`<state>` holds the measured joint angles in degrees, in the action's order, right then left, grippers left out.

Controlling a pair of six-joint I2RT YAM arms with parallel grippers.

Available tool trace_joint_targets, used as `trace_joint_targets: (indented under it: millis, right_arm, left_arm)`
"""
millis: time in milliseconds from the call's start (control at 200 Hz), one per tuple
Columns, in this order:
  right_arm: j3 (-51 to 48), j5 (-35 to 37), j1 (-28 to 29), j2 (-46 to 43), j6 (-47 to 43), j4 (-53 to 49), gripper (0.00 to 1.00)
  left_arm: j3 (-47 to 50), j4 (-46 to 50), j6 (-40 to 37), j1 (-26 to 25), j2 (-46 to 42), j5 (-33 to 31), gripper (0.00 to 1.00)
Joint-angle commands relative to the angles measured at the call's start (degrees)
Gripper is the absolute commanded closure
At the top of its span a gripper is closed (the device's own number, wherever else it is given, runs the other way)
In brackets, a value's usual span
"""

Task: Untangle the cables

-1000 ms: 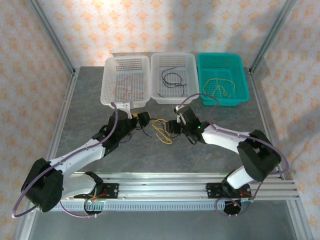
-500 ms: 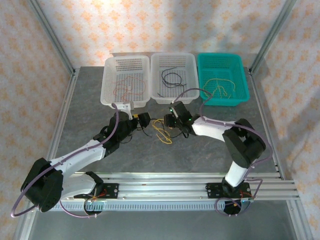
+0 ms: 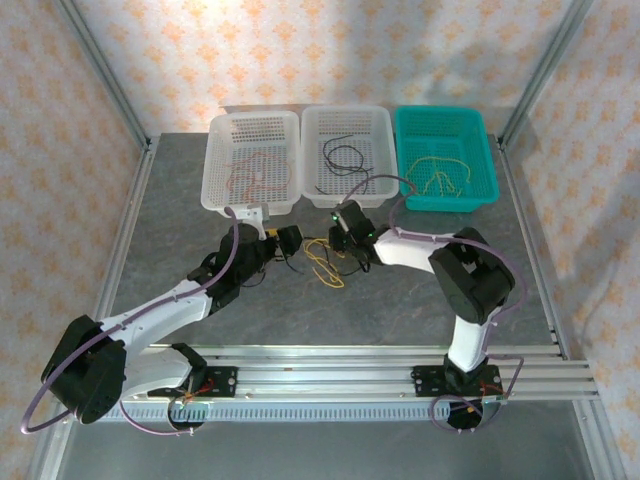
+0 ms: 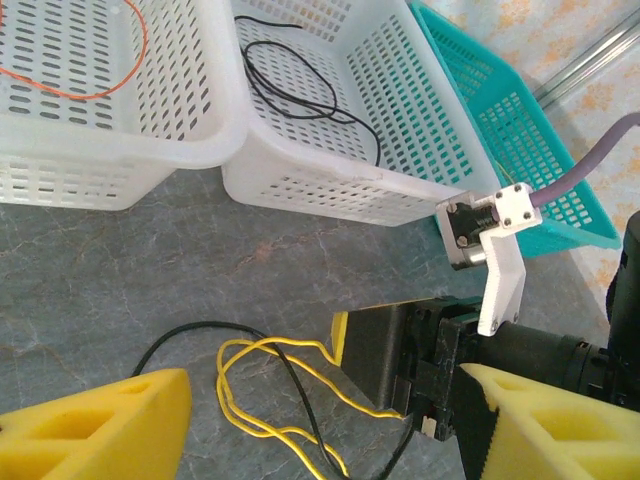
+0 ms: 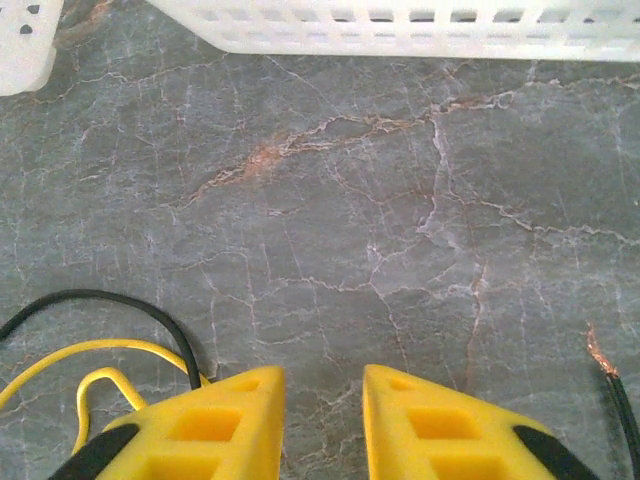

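A tangle of a yellow cable [image 3: 322, 264] and a black cable [image 3: 296, 266] lies on the table between the two grippers. My left gripper [image 3: 287, 242] is open at the tangle's left, and its yellow fingers frame the yellow loops [image 4: 245, 400] and the black strand [image 4: 200, 328]. My right gripper [image 3: 337, 240] stands low at the tangle's right end. Its jaws [image 5: 322, 385] are open by a narrow gap, with bare table between the tips. The yellow cable [image 5: 100, 350] and black cable [image 5: 120, 303] run under its left finger [image 5: 215, 415].
Three baskets line the back: a white basket [image 3: 255, 116] holding a reddish-brown cable [image 3: 250, 178], a white basket [image 3: 347, 110] holding a black cable [image 3: 345, 155], and a teal basket [image 3: 440, 110] holding yellow cables [image 3: 440, 172]. A loose bare-tipped wire end [image 5: 603, 360] lies right of my right gripper.
My right gripper has moved down at the tangle and its jaws have narrowed. The left arm has stayed still and open.
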<state>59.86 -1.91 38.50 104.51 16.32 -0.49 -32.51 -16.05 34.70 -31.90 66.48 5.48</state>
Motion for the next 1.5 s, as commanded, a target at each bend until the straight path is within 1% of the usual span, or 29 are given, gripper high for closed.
trace_joint_targets:
  millis: [0,240,390,501,541,581,611,726,766,831,1006,1081,1156,1212,1382,1442,1492]
  right_arm:
    - [-1.34,0.58,0.35,-2.29,-0.36,1.0,0.8]
    - [-4.6,-0.05,0.35,-7.56,-1.59,1.9,0.91]
    - [-5.88,-0.39,0.35,-10.05,-2.51,1.14,0.93]
    - [-6.21,-0.2,0.27,-9.92,-2.17,0.73,0.93]
    - [-5.71,-0.48,0.26,-9.03,-2.08,0.23,0.9]
    - [-4.88,-0.67,0.26,-7.87,-2.11,-0.55,0.82]
    - [-4.42,-0.84,0.26,-7.08,-2.07,-0.81,0.78]
    - [-3.58,-1.25,0.26,-5.34,-1.64,0.03,0.54]
    - [-3.27,-1.32,0.26,-4.87,-1.62,0.13,0.48]
    - [-2.83,-1.75,0.26,-4.21,-1.98,0.23,0.42]
    - [-2.64,-3.88,0.21,-3.7,-3.33,1.13,0.38]
    - [-2.73,-6.08,0.26,-3.79,-5.1,1.54,0.38]
    - [-3.01,-10.02,0.26,-4.3,-8.05,1.83,0.38]
    - [-3.02,-10.96,0.26,-4.95,-10.16,1.21,0.38]
    - [-4.96,-9.77,0.25,-10.03,-15.63,1.33,0.38]
    - [-5.39,-10.47,0.26,-11.37,-17.86,1.07,0.38]
    - [-5.62,-11.61,0.24,-12.19,-20.02,0.51,0.39]
  left_arm:
    - [-0.79,-2.48,0.45,-0.44,1.16,-0.38,0.3]
    - [-1.23,-3.28,0.54,-0.58,3.04,0.24,0.3]
    - [-1.26,-3.68,0.61,-0.84,3.92,0.33,0.3]
    - [-1.52,-3.72,0.67,-1.05,4.46,0.33,0.3]
    - [-1.61,-3.81,0.65,-1.12,4.69,0.41,0.3]
    - [-1.82,-3.81,0.68,-1.21,4.79,0.41,0.3]
    - [-1.98,-3.81,0.66,-1.31,4.99,0.41,0.3]
    - [-2.89,-2.99,0.22,-1.68,5.26,0.25,0.3]
    - [-3.12,-2.72,0.11,-1.98,5.26,0.07,0.3]
    - [-3.23,-2.64,0.02,-2.11,5.26,-0.11,0.3]
    - [-3.17,-2.71,0.1,-2.2,5.61,-0.11,0.3]
    - [-3.04,-2.97,0.17,-2.31,5.71,-0.11,0.3]
    - [-3.06,-3.11,0.19,-2.29,5.84,-0.11,0.3]
    - [-3.08,-3.12,0.13,-2.31,5.97,-0.16,0.3]
    - [-2.61,-3.27,0.57,-2.33,6.18,-0.7,0.3]
    - [-1.65,-4.36,2.17,-2.15,5.99,-0.54,0.31]
    - [-0.35,-7.21,4.13,-1.49,5.77,1.17,0.31]
